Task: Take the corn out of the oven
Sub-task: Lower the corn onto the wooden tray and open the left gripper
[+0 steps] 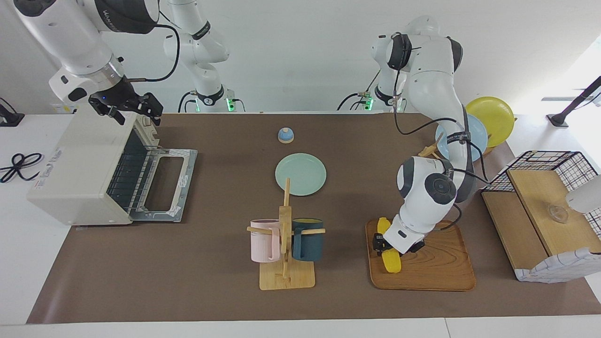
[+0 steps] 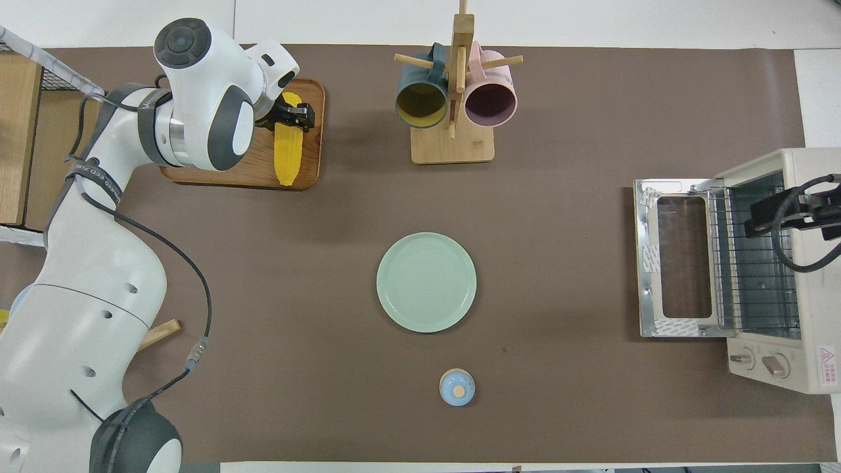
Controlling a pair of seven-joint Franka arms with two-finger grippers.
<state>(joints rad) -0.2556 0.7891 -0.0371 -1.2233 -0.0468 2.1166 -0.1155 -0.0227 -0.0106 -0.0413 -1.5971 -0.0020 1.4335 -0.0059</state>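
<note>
Corn, a bright yellow tapered cob, lies on the brown wooden tray in the facing view, the left gripper straddling it; whether its fingers clamp it, I cannot tell. Off-white toaster oven: door down, rack bare. Right gripper waits over the oven.

Overhead view agrees: cob on tray, oven vacant. Removal looks done; at most release and retreat remain.

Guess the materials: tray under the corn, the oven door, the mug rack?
Tray: wood, visible grain, brown satin finish. Oven door: bright bare-looking metal frame around a clear pane, likely glass. Mug rack: pale, unpainted wood, possibly bamboo. Corn: uniformly bright yellow, probably a plastic toy; the left hand is at it.
</note>
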